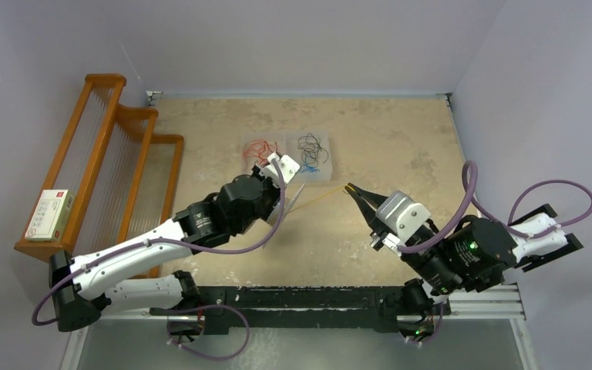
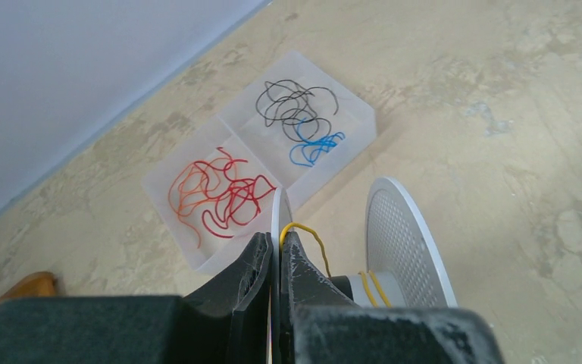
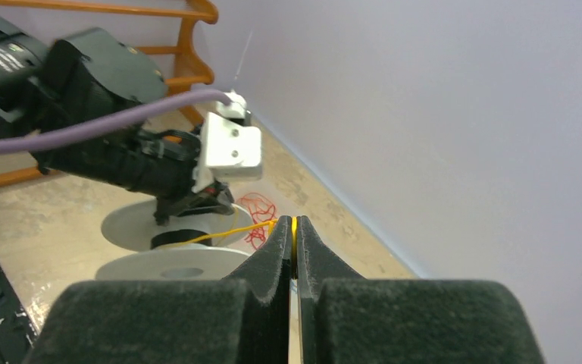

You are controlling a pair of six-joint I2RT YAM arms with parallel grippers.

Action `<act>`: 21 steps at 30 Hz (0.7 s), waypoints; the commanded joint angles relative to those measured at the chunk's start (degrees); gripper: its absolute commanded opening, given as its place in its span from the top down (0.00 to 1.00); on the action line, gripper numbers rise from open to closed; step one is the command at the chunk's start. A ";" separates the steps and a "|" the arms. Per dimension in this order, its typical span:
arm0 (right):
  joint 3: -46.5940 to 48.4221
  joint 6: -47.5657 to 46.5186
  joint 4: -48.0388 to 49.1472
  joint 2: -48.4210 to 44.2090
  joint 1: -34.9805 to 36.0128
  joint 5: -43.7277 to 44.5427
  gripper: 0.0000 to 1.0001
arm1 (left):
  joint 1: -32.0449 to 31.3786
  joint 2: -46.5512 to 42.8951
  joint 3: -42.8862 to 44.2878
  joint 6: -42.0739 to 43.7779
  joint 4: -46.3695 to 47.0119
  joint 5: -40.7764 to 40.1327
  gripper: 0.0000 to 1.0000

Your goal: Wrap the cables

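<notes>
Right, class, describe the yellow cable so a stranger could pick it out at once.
Above the beige table, near the clear two-part tray, a yellow cable runs from the white spool in the left fingers to the right fingers. Unlike the curled red wires and black wires, it is stretched straight.

Left arm (image 1: 123,254) — reaches from its base at the near-left edge diagonally forward toward the table centre, forearm low, wrist angled to the right. Left gripper (image 2: 276,244): fingers drawn almost together, clamping the thin flange of the white spool (image 2: 405,243). Right arm (image 1: 470,248) — folded close to its base, forearm pointing forward and left. Right gripper (image 1: 352,190): fingers meet in a closed point, pinching the yellow cable (image 1: 320,199). The two grippers face each other, apart.
</notes>
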 commanded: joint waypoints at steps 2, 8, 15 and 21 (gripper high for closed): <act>3.40 -3.14 7.39 -2.72 0.16 4.79 1.00 | -0.21 -6.22 -0.43 2.83 -1.54 7.52 1.00; 1.37 -3.22 8.90 -5.16 0.12 7.91 1.00 | -0.21 -11.70 2.32 -2.46 -6.19 19.19 1.00; -1.31 -1.73 8.93 -6.65 0.11 7.79 1.00 | -0.22 -19.80 4.35 -6.48 -10.06 28.79 1.00; -4.02 0.37 8.82 -7.24 0.13 6.19 1.00 | -0.19 -24.46 6.98 -9.21 -11.09 33.90 1.00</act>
